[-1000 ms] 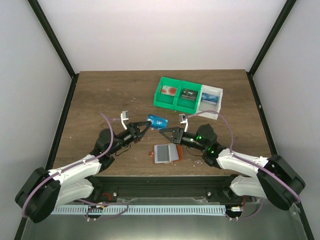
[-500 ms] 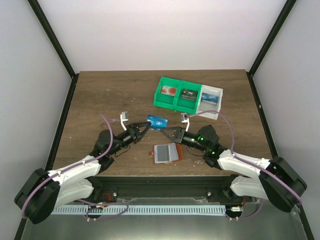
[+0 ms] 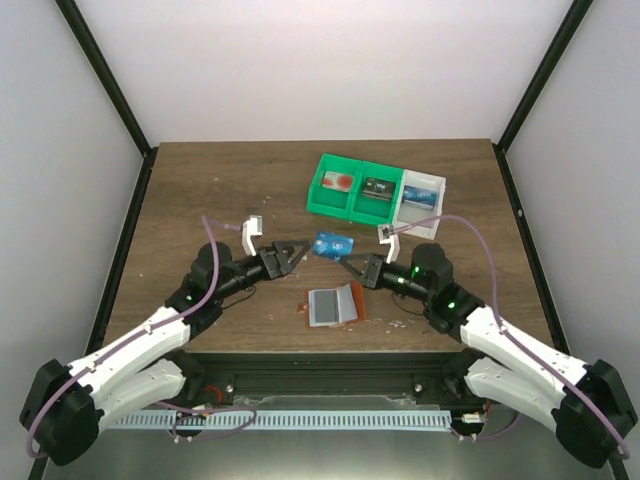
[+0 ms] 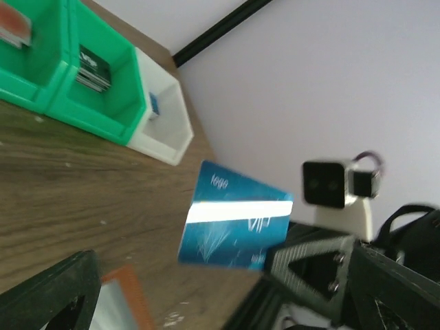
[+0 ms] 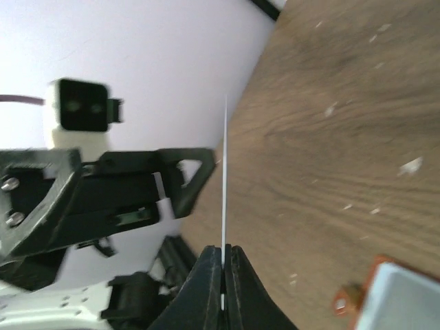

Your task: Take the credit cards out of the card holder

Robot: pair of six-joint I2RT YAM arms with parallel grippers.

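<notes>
The blue credit card (image 3: 331, 244) hangs in the air above the table between the two arms. My right gripper (image 3: 352, 266) is shut on its lower right edge; in the right wrist view the card (image 5: 225, 172) shows edge-on as a thin white line rising from the pinched fingertips (image 5: 223, 253). My left gripper (image 3: 292, 250) stands open just left of the card, not touching it. From the left wrist, the card's face (image 4: 237, 223) shows a white stripe. The reddish-brown card holder (image 3: 333, 306) lies open on the table below, its pale inner pockets up.
A green two-compartment bin (image 3: 322, 203) at the back holds a white card with a red mark (image 3: 338, 182) and a dark card (image 3: 377, 188). A white bin (image 3: 409, 213) beside it holds a blue card. Black frame posts stand at the table's corners.
My left gripper has opened and let go of the blue card. My right gripper has shut on it and carried it a little to the right.
</notes>
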